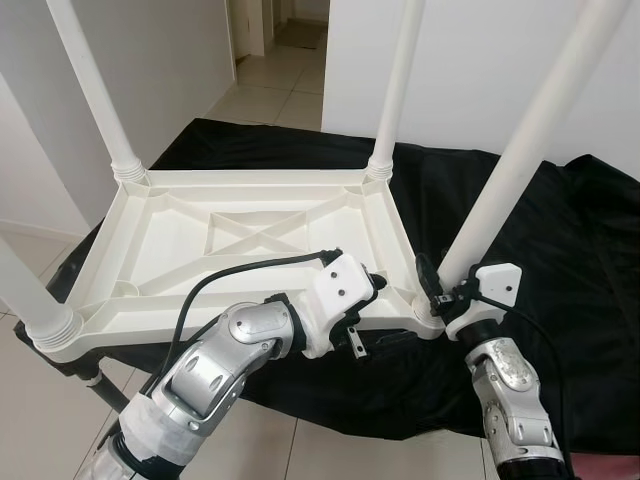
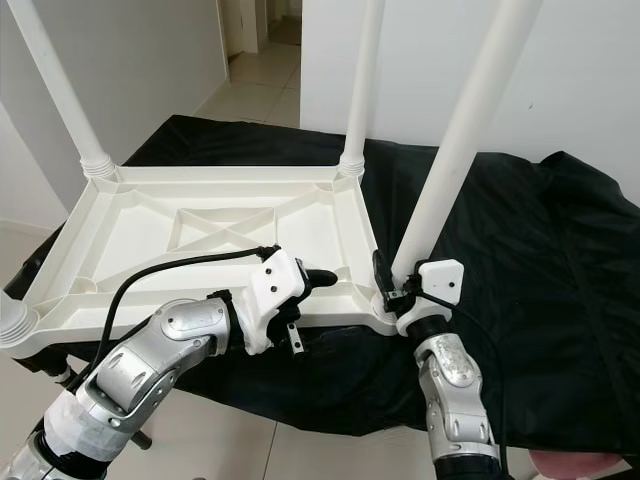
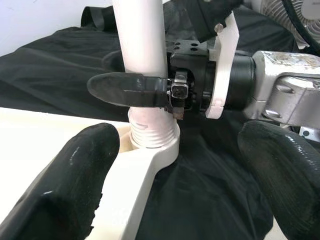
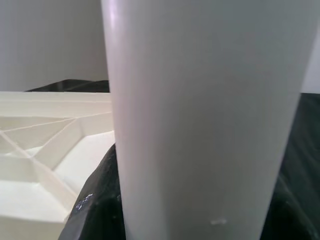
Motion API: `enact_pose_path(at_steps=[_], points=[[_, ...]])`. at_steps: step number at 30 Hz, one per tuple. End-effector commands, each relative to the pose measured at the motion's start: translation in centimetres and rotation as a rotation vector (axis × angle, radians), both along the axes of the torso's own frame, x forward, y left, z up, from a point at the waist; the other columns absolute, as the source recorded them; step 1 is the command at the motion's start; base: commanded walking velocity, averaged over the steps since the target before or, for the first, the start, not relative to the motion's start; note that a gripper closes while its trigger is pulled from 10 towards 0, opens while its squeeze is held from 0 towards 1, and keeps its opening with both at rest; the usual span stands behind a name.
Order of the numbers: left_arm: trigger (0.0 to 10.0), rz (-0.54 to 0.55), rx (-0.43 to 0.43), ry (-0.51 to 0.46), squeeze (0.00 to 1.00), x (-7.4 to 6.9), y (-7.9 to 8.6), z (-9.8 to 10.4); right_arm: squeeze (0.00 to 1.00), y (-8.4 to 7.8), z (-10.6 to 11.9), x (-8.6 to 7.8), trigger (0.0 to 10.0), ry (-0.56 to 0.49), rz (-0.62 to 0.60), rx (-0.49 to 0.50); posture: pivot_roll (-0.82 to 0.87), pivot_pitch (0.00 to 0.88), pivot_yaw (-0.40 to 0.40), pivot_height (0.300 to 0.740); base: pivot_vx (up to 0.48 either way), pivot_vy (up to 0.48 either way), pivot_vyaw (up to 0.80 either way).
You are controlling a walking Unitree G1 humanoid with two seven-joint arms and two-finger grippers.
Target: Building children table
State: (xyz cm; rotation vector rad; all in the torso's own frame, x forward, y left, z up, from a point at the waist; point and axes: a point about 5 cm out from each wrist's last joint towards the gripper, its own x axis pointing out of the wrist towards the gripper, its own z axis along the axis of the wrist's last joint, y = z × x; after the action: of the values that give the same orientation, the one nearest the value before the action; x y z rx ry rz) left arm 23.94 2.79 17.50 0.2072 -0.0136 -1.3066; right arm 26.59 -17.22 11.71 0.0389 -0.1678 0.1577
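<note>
Your right gripper (image 1: 438, 283) is reaching up from below, fingers clamped around a table leg. Your left gripper (image 3: 175, 170) is pointing toward it with fingers (image 3: 65, 185) spread wide.

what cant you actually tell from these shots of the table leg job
- Tops of the four legs: cut off by the upper or left edge in both eye views.
- Whether the near right leg is fully seated in its socket: left wrist view shows the joint only from outside.
- Right wrist view: the leg blocks most of the tabletop.
- What lies under the black cloth.

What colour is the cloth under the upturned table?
Black, plain with no pattern. The cloth under the white table shows best in the right eye view.
</note>
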Motion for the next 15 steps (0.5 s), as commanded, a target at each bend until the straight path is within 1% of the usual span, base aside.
enact_pose_path(at_steps=[1, 2, 4, 5, 6, 7, 9, 12, 15], points=[[10.0, 0.02, 0.009, 0.0, 0.0, 0.0, 0.3, 0.0, 0.0, 0.6, -2.8, -0.6, 10.0, 0.144, -0.01, 0.013, -0.06, 0.0, -0.018, 0.74, 0.0, 0.0, 0.0], [10.0, 0.022, 0.01, -0.001, 0.0, 0.1, 0.3, -0.1, 0.0, 0.8, -2.5, -0.7, 10.0, 0.124, -0.05, 0.016, -0.06, 0.0, -0.018, 0.74, 0.0, 0.0, 0.0], [10.0, 0.022, 0.01, -0.001, 0.0, 0.1, 0.3, -0.1, 0.0, 0.8, -2.5, -0.7, 10.0, 0.124, -0.05, 0.016, -0.06, 0.0, -0.018, 0.74, 0.0, 0.0, 0.0], [10.0, 0.023, 0.01, -0.001, 0.0, 0.1, 0.3, -0.1, 0.0, 1.2, -2.4, -0.8, 10.0, 0.111, -0.057, 0.015, -0.06, 0.0, -0.022, 0.74, 0.0, 0.0, 0.0], [10.0, 0.025, 0.009, -0.002, 0.0, 0.0, 0.3, -0.1, 0.0, 1.7, -2.4, -1.0, 10.0, 0.096, -0.053, 0.001, -0.06, 0.0, -0.022, 0.74, 0.0, 0.0, 0.0], [10.0, 0.025, 0.009, -0.002, 0.0, 0.0, 0.3, -0.1, 0.0, 1.7, -2.4, -1.0, 10.0, 0.096, -0.053, 0.001, -0.06, 0.0, -0.022, 0.74, 0.0, 0.0, 0.0], [10.0, 0.027, 0.007, -0.001, 0.0, 0.0, 0.2, -0.1, 0.0, 2.4, -2.5, -1.5, 10.0, 0.067, -0.018, -0.023, -0.06, 0.0, -0.022, 0.74, 0.0, 0.0, 0.0], [10.0, 0.027, 0.007, 0.0, 0.0, 0.0, 0.2, -0.1, 0.0, 2.5, -2.8, -1.9, 10.0, 0.062, 0.007, -0.034, -0.06, 0.0, -0.022, 0.74, 0.0, 0.0, 0.0], [10.0, 0.028, 0.007, 0.001, 0.0, 0.0, 0.2, -0.1, 0.0, 2.4, -3.0, -2.0, 10.0, 0.068, 0.006, -0.045, -0.06, 0.0, -0.025, 0.74, 0.0, 0.0, 0.0]])
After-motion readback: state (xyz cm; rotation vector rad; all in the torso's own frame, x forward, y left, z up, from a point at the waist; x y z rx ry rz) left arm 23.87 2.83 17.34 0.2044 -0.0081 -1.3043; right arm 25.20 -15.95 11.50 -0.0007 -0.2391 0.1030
